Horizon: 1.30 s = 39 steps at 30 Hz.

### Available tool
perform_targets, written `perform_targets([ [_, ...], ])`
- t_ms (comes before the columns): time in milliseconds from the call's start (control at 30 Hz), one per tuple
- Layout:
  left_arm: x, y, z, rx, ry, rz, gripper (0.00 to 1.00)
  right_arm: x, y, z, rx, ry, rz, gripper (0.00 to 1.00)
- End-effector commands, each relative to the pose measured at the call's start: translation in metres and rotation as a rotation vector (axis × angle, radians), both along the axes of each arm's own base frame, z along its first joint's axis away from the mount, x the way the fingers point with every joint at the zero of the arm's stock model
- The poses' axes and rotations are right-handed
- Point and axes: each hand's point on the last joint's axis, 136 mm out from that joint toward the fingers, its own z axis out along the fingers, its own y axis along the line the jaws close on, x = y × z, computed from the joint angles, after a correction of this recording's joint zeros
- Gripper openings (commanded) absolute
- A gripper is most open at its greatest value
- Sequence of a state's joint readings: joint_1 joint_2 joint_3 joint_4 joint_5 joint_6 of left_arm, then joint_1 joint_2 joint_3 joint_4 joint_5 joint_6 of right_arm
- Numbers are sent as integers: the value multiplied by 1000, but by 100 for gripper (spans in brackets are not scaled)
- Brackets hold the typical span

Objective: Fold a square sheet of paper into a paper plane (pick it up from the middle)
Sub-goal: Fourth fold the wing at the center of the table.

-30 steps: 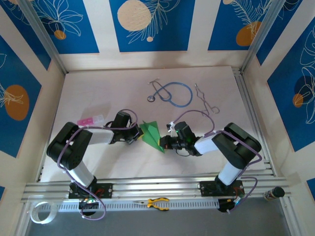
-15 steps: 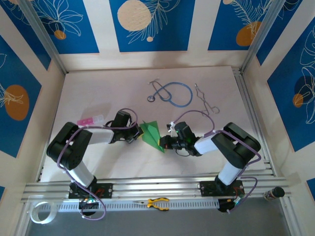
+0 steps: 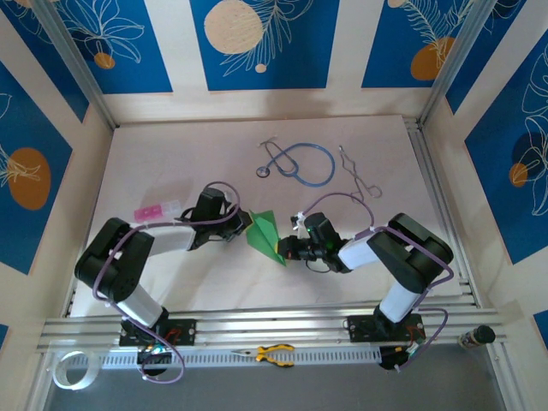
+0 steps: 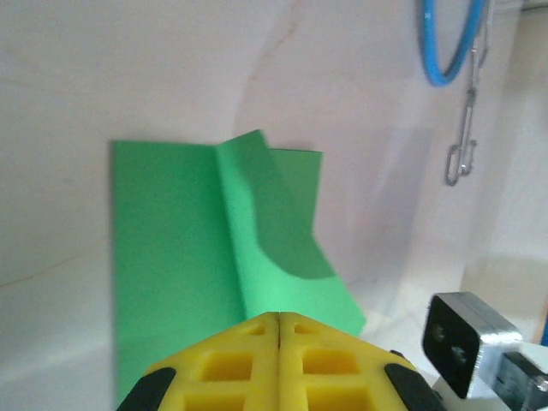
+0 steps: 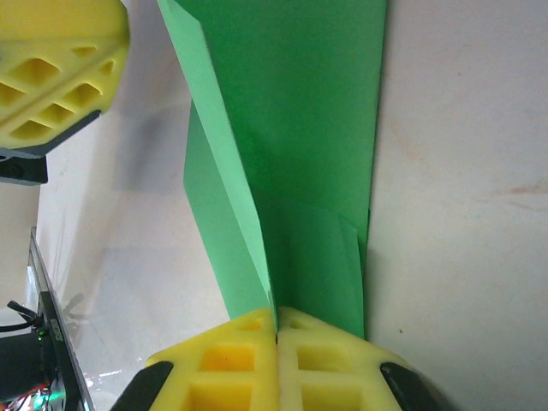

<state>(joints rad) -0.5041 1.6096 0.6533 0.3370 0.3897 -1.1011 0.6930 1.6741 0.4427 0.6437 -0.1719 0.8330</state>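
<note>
We judge the folding to be partway done: the sheet of paper (image 3: 265, 235) is no longer flat but carries a long centre crease, with one flap standing up along it and a smaller folded layer at the end nearest the right gripper (image 5: 276, 330). It lies on the table (image 3: 171, 163) between the two grippers. The right gripper's jaws are fully closed, and the raised crease runs straight into the seam between them, so we take it to be pinching the paper at that end. The left gripper (image 4: 279, 321) is also fully closed; the sheet spreads out just ahead of its tips, and we see nothing caught between them. Next, we think, the standing flap needs pressing down flat along the crease while the right gripper's end stays pinned.
</note>
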Motion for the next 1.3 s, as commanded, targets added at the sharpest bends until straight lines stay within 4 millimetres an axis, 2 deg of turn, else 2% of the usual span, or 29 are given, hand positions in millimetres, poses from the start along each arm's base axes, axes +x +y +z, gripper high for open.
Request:
perform_targets([
  [0,-2,-22,11,-75,-61,-80,0,-9,-7,-18,-33,58,-8,3],
  [133,-4,-39,10,-135,-60,-118,0,-10,-7,-19,-33,67,-11,3],
  [333,-8,-47,-1,-150,-37,-128,0,-10,-8,-21,-32,78,-16,3],
  [1267,-14,-48,-24,-95,13,-119,0,-9,-12,-26,-50,142,-42,2],
])
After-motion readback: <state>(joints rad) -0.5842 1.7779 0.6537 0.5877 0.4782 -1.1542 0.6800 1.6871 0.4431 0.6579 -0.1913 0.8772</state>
